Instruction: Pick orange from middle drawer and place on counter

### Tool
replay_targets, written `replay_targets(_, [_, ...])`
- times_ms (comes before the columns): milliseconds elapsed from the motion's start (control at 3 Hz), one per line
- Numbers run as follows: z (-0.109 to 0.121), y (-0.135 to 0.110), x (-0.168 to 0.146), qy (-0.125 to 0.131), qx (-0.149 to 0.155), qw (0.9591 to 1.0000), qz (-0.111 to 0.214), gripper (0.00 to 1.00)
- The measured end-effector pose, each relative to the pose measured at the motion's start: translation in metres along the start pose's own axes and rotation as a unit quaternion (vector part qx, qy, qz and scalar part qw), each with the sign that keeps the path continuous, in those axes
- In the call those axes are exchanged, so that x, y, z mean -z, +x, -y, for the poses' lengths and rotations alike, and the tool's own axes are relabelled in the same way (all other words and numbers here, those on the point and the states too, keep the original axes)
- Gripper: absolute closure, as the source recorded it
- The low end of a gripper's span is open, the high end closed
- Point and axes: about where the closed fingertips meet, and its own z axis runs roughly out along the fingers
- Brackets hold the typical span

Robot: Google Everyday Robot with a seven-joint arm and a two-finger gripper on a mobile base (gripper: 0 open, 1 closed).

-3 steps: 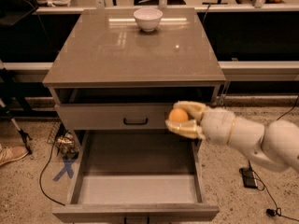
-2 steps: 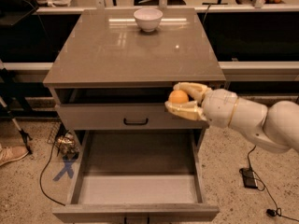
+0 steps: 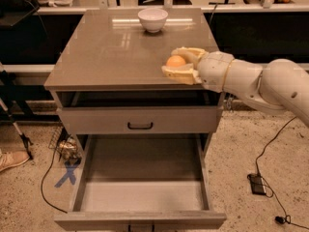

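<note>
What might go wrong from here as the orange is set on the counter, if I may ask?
The end effector grips the orange near the counter's front right edge; released there, the round fruit may roll off the glossy top to the floor or into the open drawer below. Lowering too far could press its lower finger against the counter.

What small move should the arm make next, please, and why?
Probably lower a little and open the gripper. It is shut on the orange over the front right part of the counter, and the drawer below stands open with nothing in it.
</note>
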Motion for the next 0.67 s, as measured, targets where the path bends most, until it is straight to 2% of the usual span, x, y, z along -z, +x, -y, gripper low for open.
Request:
replay_targets(333, [0.0,0.0,-0.007,-0.001,0.0,1.0,0.004,1.0])
replay_targets(667, [0.02,0.001,-0.028,0.009,-0.016,0.9998,-0.012,1.0])
